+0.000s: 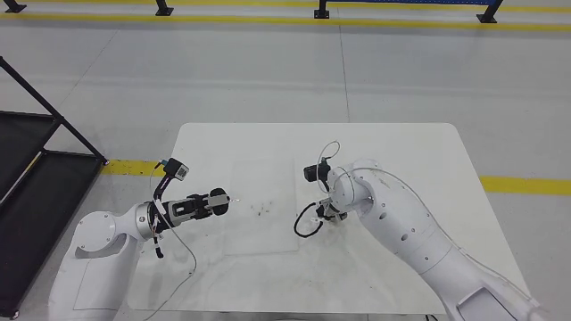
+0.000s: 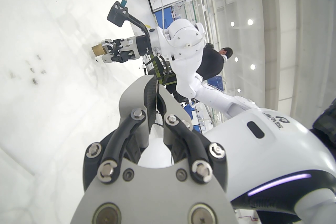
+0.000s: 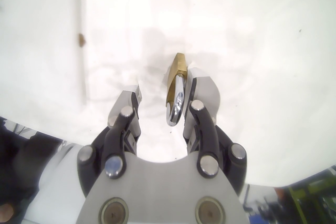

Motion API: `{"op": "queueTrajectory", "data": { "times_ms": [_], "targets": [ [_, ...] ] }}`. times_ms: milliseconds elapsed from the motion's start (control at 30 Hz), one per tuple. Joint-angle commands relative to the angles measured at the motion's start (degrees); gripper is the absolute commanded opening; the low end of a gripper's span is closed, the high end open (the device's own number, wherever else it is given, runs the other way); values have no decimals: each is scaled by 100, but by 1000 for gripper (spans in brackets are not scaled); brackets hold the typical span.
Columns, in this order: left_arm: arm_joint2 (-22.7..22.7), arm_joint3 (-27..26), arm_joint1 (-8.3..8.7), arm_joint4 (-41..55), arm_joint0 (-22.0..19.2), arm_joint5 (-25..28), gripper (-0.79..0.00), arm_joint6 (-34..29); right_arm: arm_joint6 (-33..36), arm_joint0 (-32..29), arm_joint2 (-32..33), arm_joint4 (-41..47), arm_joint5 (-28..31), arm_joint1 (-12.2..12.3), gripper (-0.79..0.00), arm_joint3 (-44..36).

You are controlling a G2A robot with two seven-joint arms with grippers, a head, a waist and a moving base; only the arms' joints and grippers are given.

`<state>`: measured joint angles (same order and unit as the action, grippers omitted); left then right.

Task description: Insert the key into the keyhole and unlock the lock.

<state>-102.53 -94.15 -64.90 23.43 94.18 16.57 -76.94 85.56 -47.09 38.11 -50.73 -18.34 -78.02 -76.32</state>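
A brass padlock [image 3: 176, 70] with a silver shackle [image 3: 178, 104] stands on edge on the white table [image 1: 401, 152]. My right gripper [image 3: 166, 82] is open around it. The lock leans against one finger [image 3: 203, 86], and a gap separates it from the other finger [image 3: 130, 99]. In the left wrist view the same padlock [image 2: 97, 50] shows between the right gripper's fingertips [image 2: 103, 53]. My left gripper [image 2: 155, 89] is held above the table's left part, apart from the lock, with its pads pressed together. A thin key shows between them. From above, the left gripper [image 1: 221, 201] points toward the right gripper [image 1: 328, 212].
Several small dark specks [image 1: 263, 207] lie on a clear mat [image 1: 259, 232] between the arms. A black cable [image 1: 308, 225] loops beside the right wrist. A black rack [image 1: 36, 178] stands off the table's left side. A brown speck [image 3: 80, 40] marks the mat's edge.
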Motion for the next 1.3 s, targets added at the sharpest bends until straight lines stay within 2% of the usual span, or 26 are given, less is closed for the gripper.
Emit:
{"op": "queueTrajectory", "data": {
  "times_ms": [0, 33, 133, 200, 467, 600, 900, 1100, 1267],
  "targets": [
    [0, 0, 0, 0, 0, 0, -785, 0, -20, -5, -8, -11, 4, -10, -483, 20],
    [0, 0, 0, 0, 0, 0, -785, 0, -36, -5, -10, -11, 10, -16, -496, 40],
    [0, 0, 0, 0, 0, 0, -785, 0, -67, 5, -23, -14, 22, -38, -606, 104],
    [0, 0, 0, 0, 0, 0, -785, 0, -93, 10, -24, -17, 14, -51, -785, 130],
    [0, 0, 0, 0, 0, 0, -785, 0, -129, -15, 95, -9, -13, -56, -785, 43],
    [0, 0, 0, 0, 0, 0, -785, 0, -247, -151, 444, 258, 61, 13, -785, -168],
    [0, 0, 0, 0, 0, 0, -785, 0, -865, -1274, 2211, 1799, 1024, 409, -785, -717],
    [0, 0, 0, 0, 0, 0, -785, 0, -1294, -2065, 3013, 3231, 1799, 537, -785, -927],
    [0, 0, 0, 0, 0, 0, -785, 0, -1560, -2531, 3406, 4580, 2506, 575, -785, -965]
  ]
}}
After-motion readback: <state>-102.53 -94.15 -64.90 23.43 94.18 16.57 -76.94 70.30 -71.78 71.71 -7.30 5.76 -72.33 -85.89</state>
